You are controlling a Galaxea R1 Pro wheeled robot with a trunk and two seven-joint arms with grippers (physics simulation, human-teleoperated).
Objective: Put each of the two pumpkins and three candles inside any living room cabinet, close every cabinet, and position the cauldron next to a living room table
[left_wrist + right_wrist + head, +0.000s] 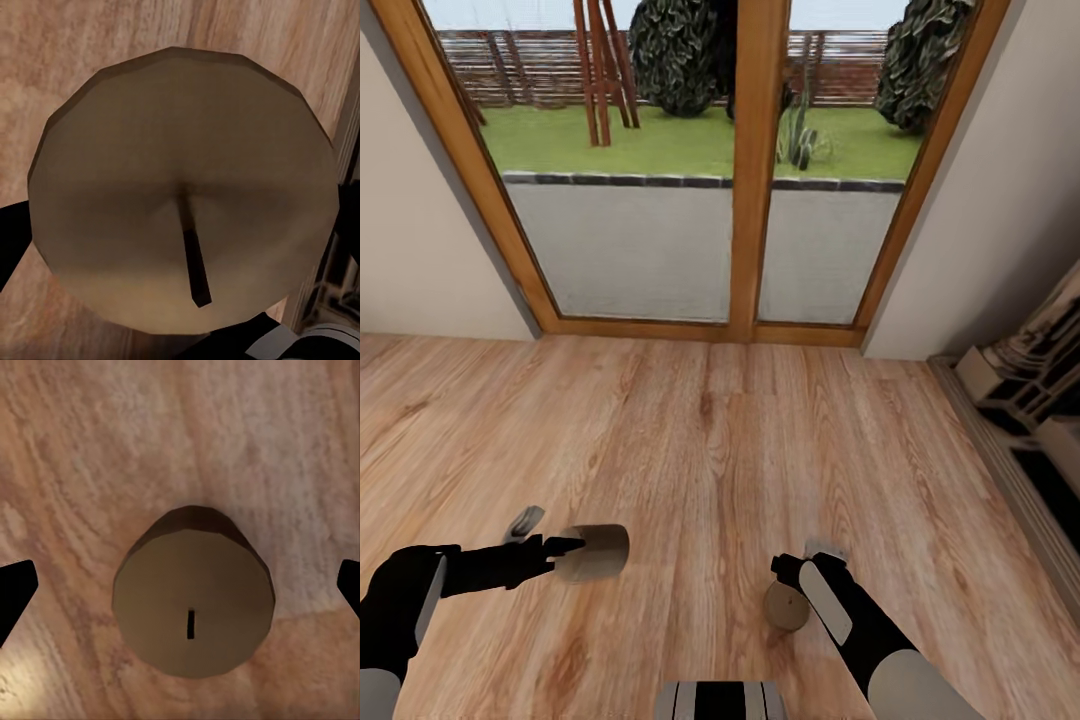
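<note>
— Head view, living room, facing the glazed garden door [745, 170]: your left gripper [565, 547] is clamped on a candle [595, 553], carried on its side, long axis level and pointing toward your right, above the wooden floor [710, 430].

— And the right arm?

— Your right gripper [792, 590] hangs over a second candle [787, 606]. From the right wrist view that candle [193, 611] stands upright straight below, wick end facing the camera, the dark fingertips [15, 592] spread wide on either side of it. So the fingers are apart and nothing is gripped there yet.

— Is that one on the floor?

— It looks so, though you cannot be sure from these pictures. The left wrist view puts the held candle [184, 199] end-on, wick toward the lens.

— Cabinet?

— None in view; a dark, ornate fireplace-like structure shows at your right. Judged from this, the right arm is the nearer to the loose candle; a straight descent should bracket it.
</note>
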